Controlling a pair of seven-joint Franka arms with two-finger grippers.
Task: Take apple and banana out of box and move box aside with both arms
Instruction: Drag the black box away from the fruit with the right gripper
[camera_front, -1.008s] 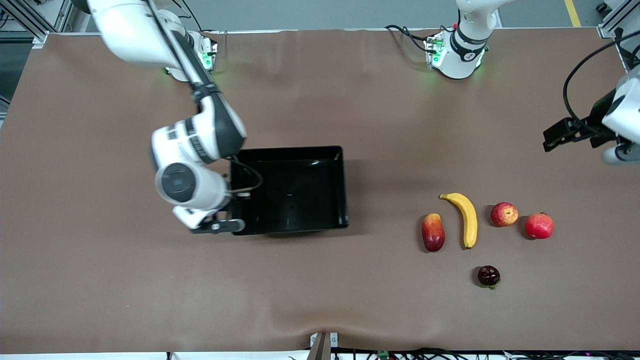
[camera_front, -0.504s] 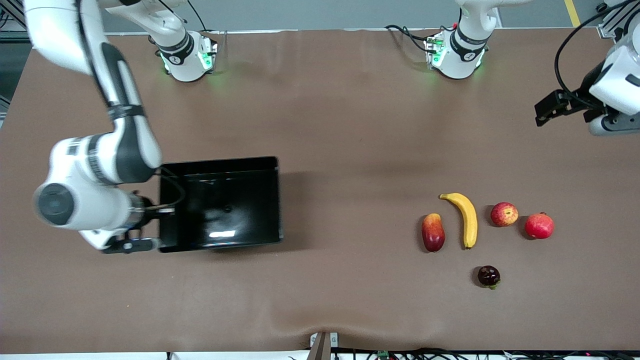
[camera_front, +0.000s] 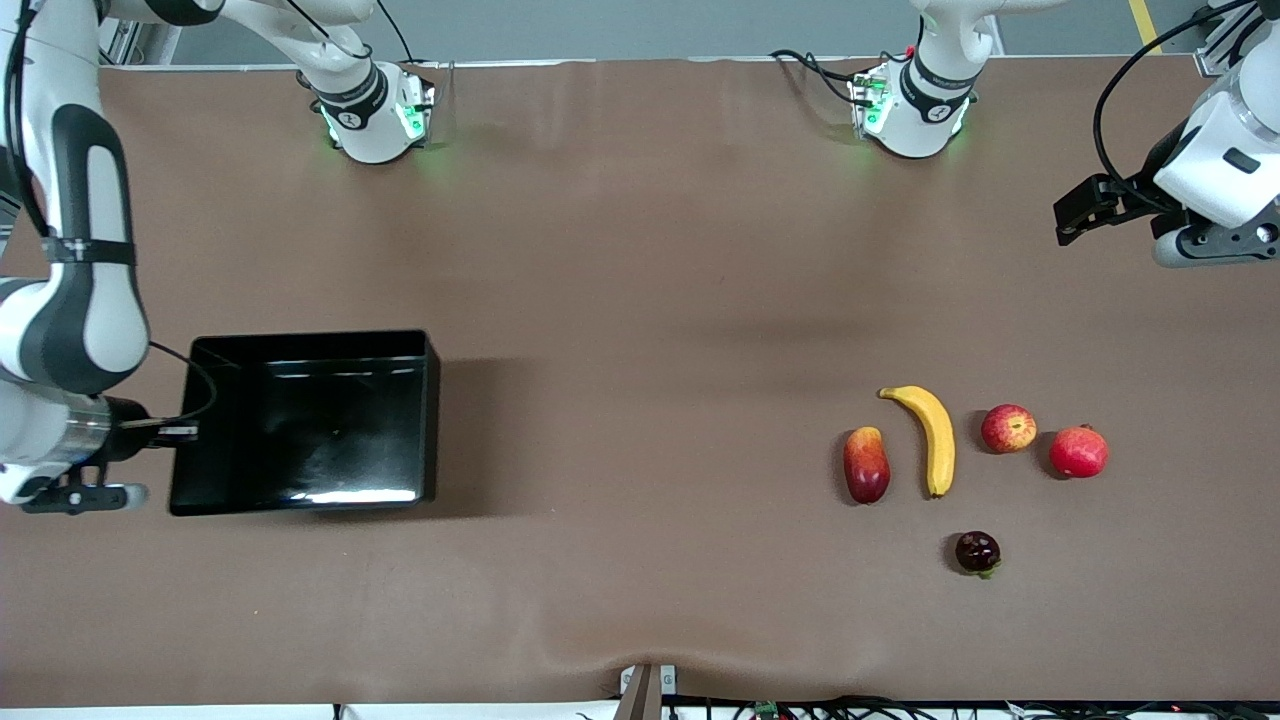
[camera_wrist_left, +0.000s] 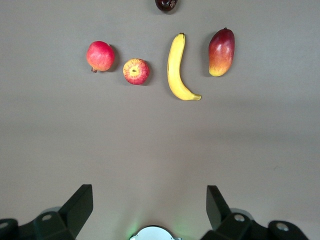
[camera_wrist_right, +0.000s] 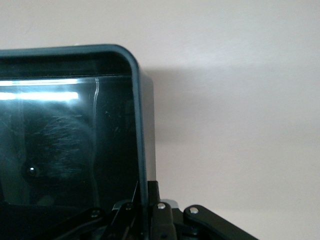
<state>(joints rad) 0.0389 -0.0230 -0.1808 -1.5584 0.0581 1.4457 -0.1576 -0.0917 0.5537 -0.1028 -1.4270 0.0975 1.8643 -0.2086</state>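
Note:
The black box (camera_front: 310, 345) is at the right arm's end of the table and casts a broad shadow. My right gripper (camera_front: 182, 432) is shut on its end wall; the right wrist view shows the gripper (camera_wrist_right: 147, 205) clamped on that wall (camera_wrist_right: 141, 140). The box is empty. The yellow banana (camera_front: 935, 438) and the red-and-yellow apple (camera_front: 1008, 428) lie side by side toward the left arm's end. The left wrist view also shows the banana (camera_wrist_left: 176, 67) and the apple (camera_wrist_left: 135, 71). My left gripper (camera_front: 1085, 205) is open and empty, held high, with its fingers (camera_wrist_left: 80, 205) wide apart.
An all-red round fruit (camera_front: 1078, 451) lies beside the apple. An elongated red-yellow fruit (camera_front: 866, 465) lies beside the banana. A small dark fruit (camera_front: 977, 552) lies nearer the front camera than these. The two arm bases (camera_front: 370, 110) stand along the table's back edge.
My right arm has carried the box from the table's middle to the right arm's end. My left gripper has drifted slightly toward the bases. The fruits have not moved.

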